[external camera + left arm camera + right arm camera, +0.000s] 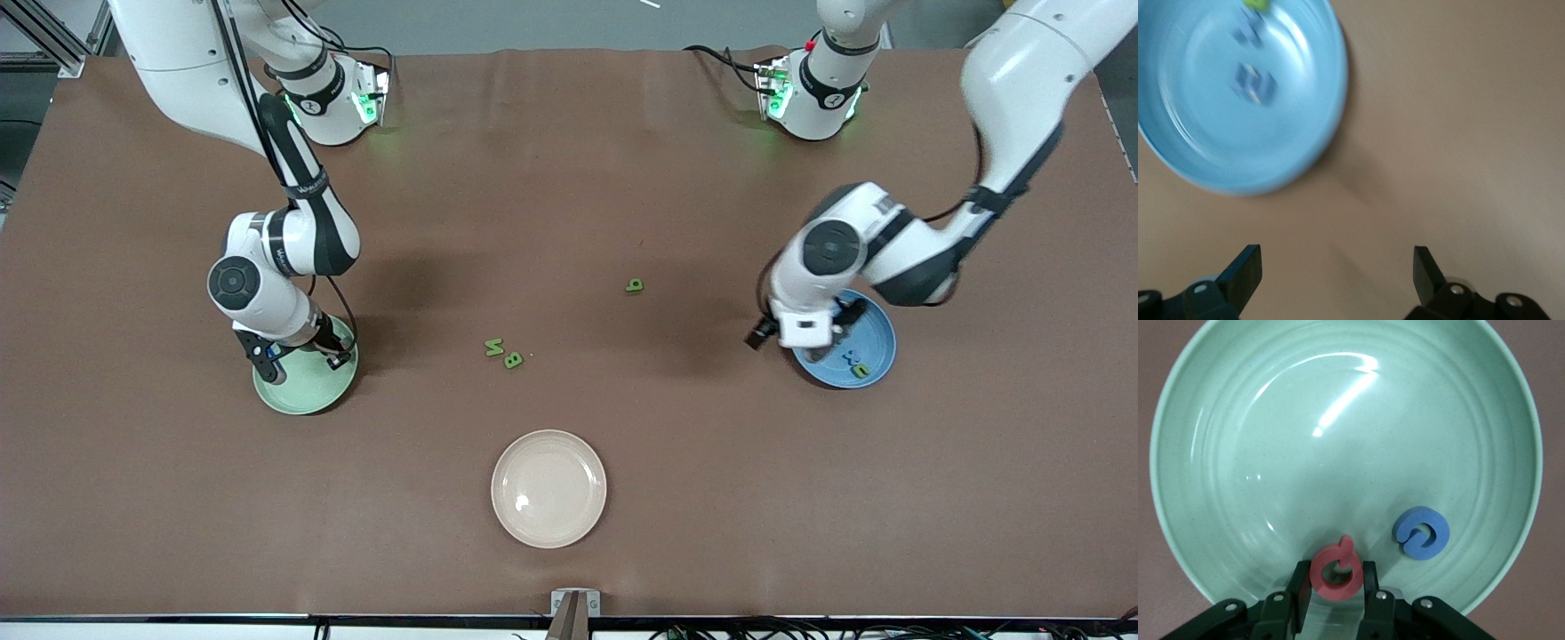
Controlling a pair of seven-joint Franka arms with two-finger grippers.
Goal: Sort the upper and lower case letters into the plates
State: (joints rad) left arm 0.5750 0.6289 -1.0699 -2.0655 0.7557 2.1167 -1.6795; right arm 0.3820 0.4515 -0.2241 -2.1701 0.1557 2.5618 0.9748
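Covering the table [569, 178]: brown mat (3 plates on it).

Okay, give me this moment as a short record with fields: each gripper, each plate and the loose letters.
right gripper: over the pale mint green round plate, jaws shut on the red flat letter
mint plate contents: one blue flat letter
left gripper: jaws open, empty, beside the sky blue round plate
blue plate contents: blue letters, one green
loose: three green letters on the brown table
cream-beige plate: empty

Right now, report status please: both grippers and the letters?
Right gripper shut on red letter over mint plate. Left gripper open, empty, beside blue plate. Three green letters unsorted.
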